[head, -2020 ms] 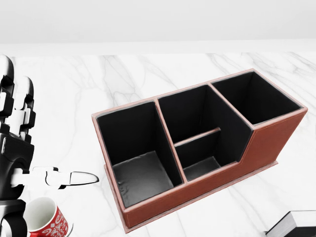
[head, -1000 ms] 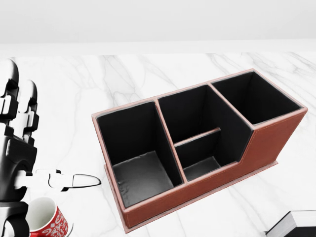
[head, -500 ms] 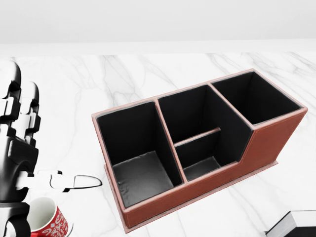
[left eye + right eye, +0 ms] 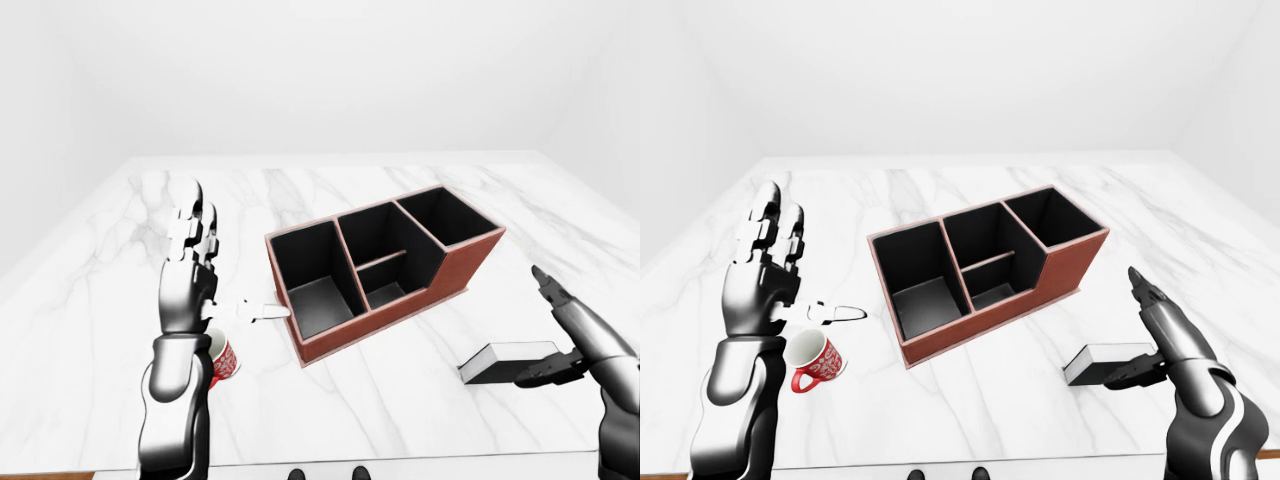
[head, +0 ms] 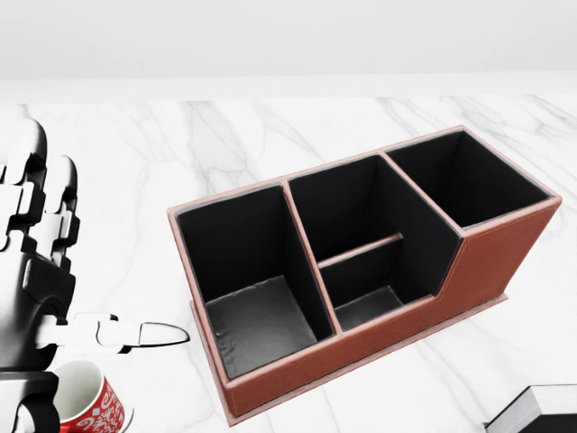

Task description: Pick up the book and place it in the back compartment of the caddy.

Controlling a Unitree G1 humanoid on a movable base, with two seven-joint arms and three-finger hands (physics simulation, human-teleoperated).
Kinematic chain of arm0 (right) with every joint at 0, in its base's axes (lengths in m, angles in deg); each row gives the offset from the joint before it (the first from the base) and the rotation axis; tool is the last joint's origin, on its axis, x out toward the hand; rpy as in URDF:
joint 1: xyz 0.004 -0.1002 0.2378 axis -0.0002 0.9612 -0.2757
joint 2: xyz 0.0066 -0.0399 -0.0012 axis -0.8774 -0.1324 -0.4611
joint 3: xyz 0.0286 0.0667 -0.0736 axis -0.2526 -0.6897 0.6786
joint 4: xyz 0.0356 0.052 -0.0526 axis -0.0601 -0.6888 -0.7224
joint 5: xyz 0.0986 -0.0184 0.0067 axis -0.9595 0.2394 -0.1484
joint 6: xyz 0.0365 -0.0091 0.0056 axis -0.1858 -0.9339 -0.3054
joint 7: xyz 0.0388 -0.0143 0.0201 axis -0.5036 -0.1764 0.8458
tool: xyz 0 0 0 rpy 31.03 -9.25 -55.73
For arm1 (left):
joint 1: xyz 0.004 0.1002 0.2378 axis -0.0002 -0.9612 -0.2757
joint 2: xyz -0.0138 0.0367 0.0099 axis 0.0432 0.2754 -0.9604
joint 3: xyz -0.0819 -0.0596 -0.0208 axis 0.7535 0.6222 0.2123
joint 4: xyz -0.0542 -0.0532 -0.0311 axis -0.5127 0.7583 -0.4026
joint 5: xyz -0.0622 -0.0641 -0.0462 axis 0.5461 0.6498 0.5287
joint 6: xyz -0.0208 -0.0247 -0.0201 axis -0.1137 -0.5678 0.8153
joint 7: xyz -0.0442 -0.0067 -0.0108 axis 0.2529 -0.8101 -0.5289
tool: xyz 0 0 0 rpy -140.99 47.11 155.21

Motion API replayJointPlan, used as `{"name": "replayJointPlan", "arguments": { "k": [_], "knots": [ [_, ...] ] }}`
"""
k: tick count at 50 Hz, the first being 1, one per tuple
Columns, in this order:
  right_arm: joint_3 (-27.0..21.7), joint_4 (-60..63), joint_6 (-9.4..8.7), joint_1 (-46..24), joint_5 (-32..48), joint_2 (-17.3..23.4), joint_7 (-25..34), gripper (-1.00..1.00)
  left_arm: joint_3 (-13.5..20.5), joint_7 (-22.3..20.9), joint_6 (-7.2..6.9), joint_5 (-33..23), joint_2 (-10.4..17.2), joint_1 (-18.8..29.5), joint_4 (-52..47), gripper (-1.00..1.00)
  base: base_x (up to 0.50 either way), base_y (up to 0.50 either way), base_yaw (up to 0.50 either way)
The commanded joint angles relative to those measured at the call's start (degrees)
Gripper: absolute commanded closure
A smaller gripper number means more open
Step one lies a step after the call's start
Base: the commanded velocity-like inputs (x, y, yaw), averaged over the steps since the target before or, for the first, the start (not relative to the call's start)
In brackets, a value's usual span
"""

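The book [image 4: 1108,360], black-covered with white page edges, stands on its edge on the marble table [image 4: 970,410] at the lower right; only its corner [image 5: 536,408] shows in the head view. My right hand [image 4: 1125,325] is open at the book's right end, its thumb by the book's edge and its fingers raised above. The brown caddy [image 4: 1060,262] with black compartments stands mid-table, angled, with nothing in it. My left hand [image 4: 805,270] is held up left of the caddy, open, fingers upward and thumb pointing at the caddy.
A red and white mug [image 4: 815,362] stands just below my left hand, near the caddy's left end. The table's near edge runs along the bottom of both eye views. A white wall stands beyond the table.
In the head view my left hand has drifted slightly right and down. The caddy, mug and book have not moved.
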Motion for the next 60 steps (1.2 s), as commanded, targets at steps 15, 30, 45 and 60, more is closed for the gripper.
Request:
{"name": "replayJointPlan", "arguments": {
  "k": [15, 30, 45, 60],
  "knots": [
    [1.62, -5.63, 0.0, -1.37, 0.81, 2.16, -2.27, -1.0, -0.76, -0.03, 0.0, -0.6, -0.3, -0.64, 0.99, -1.0, 0.0, 0.0, 0.0],
    [2.95, -7.88, 0.0, -2.05, 0.7, 2.76, -3.07, -1.0, -0.84, -0.1, 0.0, -0.71, -0.33, -0.74, 0.57, -1.0, 0.0, 0.0, 0.0],
    [3.66, -11.5, 1.27, -2.64, 1.43, 4.16, -4.27, -1.0, -1.19, -0.17, 0.0, -1.06, -0.46, -1.17, 1.18, -1.0, 0.0, 0.0, 0.0],
    [4.38, -12.26, 1.86, -2.84, 2.43, 4.46, -4.42, -1.0, -1.17, -0.25, 0.0, -1.16, -0.44, -1.13, 1.24, -1.0, 0.0, 0.0, 0.0]
  ]
}}
